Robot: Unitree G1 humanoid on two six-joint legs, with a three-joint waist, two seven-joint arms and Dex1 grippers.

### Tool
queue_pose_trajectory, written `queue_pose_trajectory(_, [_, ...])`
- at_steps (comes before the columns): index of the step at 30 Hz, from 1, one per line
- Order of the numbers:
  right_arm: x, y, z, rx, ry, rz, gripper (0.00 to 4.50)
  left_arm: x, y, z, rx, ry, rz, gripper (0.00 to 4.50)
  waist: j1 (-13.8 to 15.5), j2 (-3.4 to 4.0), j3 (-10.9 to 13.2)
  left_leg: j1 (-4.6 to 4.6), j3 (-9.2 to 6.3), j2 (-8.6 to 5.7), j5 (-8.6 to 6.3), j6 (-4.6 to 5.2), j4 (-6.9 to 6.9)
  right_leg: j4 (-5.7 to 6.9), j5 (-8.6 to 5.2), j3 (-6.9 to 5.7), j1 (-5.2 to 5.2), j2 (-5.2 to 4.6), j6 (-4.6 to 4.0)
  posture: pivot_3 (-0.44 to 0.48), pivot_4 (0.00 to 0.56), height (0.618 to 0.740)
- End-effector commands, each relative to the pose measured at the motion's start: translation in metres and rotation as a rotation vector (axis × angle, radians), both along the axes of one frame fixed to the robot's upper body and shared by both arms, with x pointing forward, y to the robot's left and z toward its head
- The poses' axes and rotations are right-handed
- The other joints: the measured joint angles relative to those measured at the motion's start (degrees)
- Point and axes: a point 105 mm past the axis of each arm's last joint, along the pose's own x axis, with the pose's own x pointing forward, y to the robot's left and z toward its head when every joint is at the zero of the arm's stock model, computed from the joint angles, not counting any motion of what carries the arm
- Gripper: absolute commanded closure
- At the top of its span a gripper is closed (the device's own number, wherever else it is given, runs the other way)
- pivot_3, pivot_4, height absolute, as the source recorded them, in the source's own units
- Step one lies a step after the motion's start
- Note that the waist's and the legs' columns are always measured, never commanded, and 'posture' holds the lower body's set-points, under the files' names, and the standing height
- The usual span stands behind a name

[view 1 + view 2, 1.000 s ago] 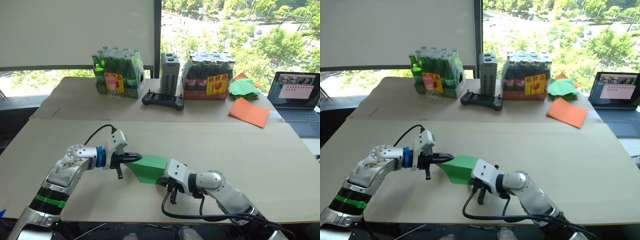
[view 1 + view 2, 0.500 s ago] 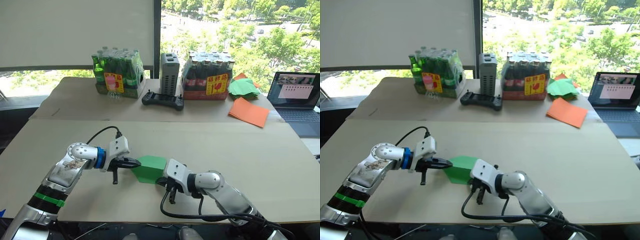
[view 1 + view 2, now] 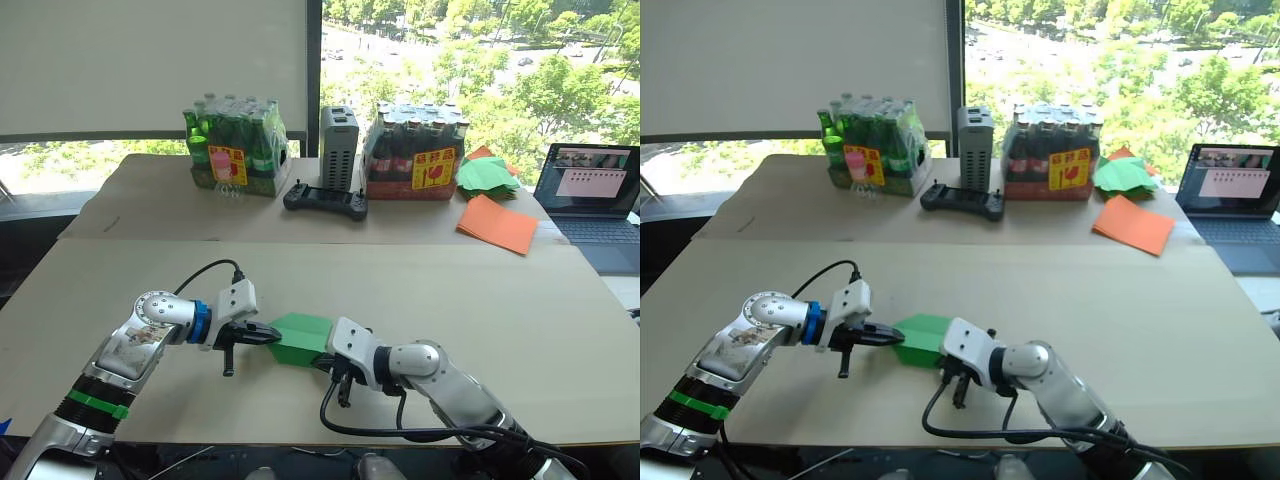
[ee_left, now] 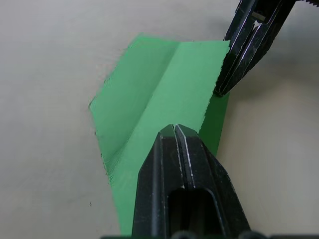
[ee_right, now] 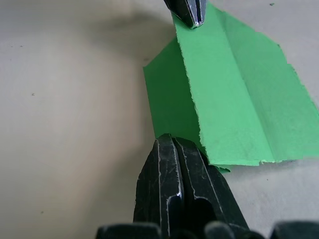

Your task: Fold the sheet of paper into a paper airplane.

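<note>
We see strong daylight pouring through the far window, overexposing the trees outside; soft shadows fall on the table.

bare table around, bottle packs far back

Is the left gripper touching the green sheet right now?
Touching. In the left wrist view the left gripper, fingers closed, presses down on the sheet of paper.

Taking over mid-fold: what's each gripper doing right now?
Left gripper: shut, fingertips on the sheet of paper.
Right gripper: shut, at the sheet's edge.
</note>
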Motion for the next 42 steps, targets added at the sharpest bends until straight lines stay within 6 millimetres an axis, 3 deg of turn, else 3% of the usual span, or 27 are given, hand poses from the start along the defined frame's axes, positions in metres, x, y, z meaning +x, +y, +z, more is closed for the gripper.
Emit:
queue_pose_trajectory(1, [-0.003,-0.004,-0.002,-0.022,0.016,-0.012,4.46,-0.003,-0.003,0.007,-0.001,-0.030,-0.023,4.50,0.1,0.00,0.0,-0.01,0.00,0.00,0.00,0.00,0.00,-0.01,0.00,0.00,0.00,0.00,0.00,0.000,0.150,0.740])
queue_pose_trajectory(12, [-0.028,-0.017,0.033,0.116,0.130,-0.022,4.46,-0.012,-0.006,0.001,-0.007,-0.017,-0.019,4.50,0.0,0.00,0.0,-0.11,-0.02,0.00,0.00,0.00,0.01,-0.04,-0.01,-0.02,-0.05,-0.02,0.01,0.000,0.150,0.740])
queue_pose_trajectory(19, [0.012,-0.026,0.057,0.249,0.133,-0.194,4.46,-0.017,-0.008,-0.002,-0.010,-0.011,-0.012,4.50,0.1,0.00,0.0,-0.09,-0.03,0.00,0.00,0.00,0.01,-0.01,-0.01,-0.02,-0.06,0.00,0.01,0.000,0.150,0.740])
queue_pose_trajectory(26, [0.042,-0.031,0.055,0.261,0.131,-0.269,2.24,-0.020,-0.008,-0.006,-0.011,-0.001,-0.002,4.50,0.1,0.00,0.0,-0.12,-0.02,-0.01,0.00,0.01,0.01,-0.05,0.00,-0.02,-0.08,-0.03,0.00,0.000,0.150,0.740])
queue_pose_trajectory(42, [0.045,-0.020,0.035,0.395,0.379,-0.246,2.24,-0.025,-0.012,-0.008,-0.015,0.005,-0.007,4.50,0.0,0.01,0.0,-0.12,-0.01,0.00,0.00,0.01,0.01,-0.02,0.01,-0.02,-0.08,-0.02,-0.01,0.000,0.150,0.740])
